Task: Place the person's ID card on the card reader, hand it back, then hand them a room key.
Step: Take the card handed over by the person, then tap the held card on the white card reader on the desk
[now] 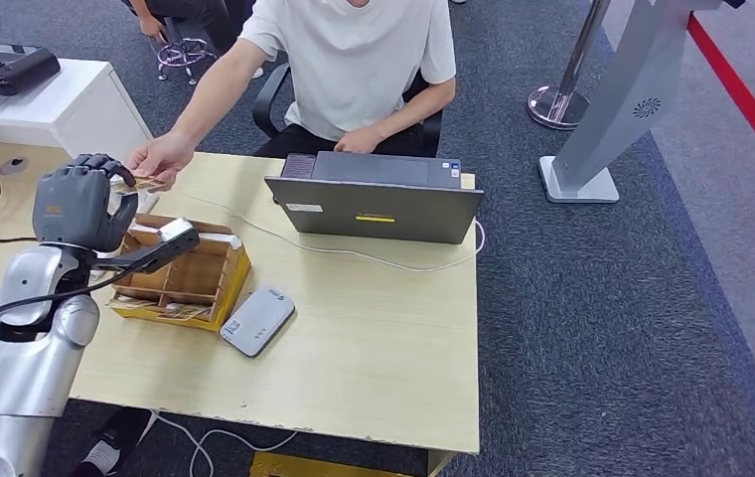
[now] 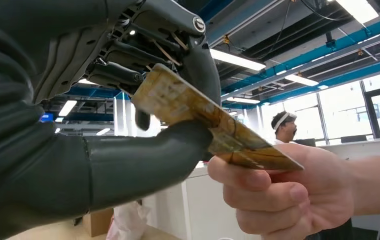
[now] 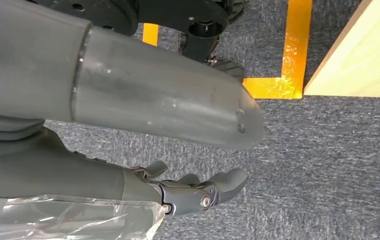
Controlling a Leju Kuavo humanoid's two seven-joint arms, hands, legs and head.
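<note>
While left hand (image 1: 75, 199) is raised over far left of wooden desk (image 1: 374, 348), thumb and fingers (image 2: 128, 75) pinch one end of gold-patterned card (image 2: 203, 120). Person's hand (image 2: 288, 195) grips card's other end. Which card it is, cannot tell. White card reader (image 1: 256, 321) lies flat on desk, just beside yellow compartment box (image 1: 190, 283). Grey laptop (image 1: 378, 199) sits near seated person. Right hand (image 3: 198, 192) hangs over carpet, fingers loosely extended, holding nothing.
</note>
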